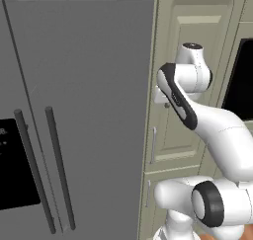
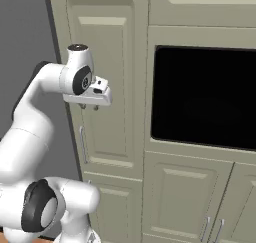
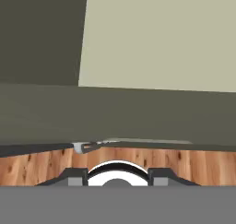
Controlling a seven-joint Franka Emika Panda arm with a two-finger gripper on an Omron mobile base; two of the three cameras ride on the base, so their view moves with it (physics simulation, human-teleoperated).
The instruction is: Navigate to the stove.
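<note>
Presently, a grey refrigerator (image 1: 79, 110) is seen at frame left, a dark built-in oven (image 2: 205, 97) at right. The gripper (image 2: 90, 106) is held mid-frame before beige cabinetry (image 2: 107, 77); its spread cannot be told.

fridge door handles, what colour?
Dark grey, nearly black. The two fridge handles stand out against the lighter grey fridge door; clearest in the left base view.

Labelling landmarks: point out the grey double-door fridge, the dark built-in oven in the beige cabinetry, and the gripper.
Grey double-door fridge (image 1: 99, 76), left base view, bare right door panel.
Dark built-in oven (image 2: 205, 97), right base view, middle of black window.
Gripper (image 2: 89, 107), right base view, between the two short fingertips pointing down.
</note>
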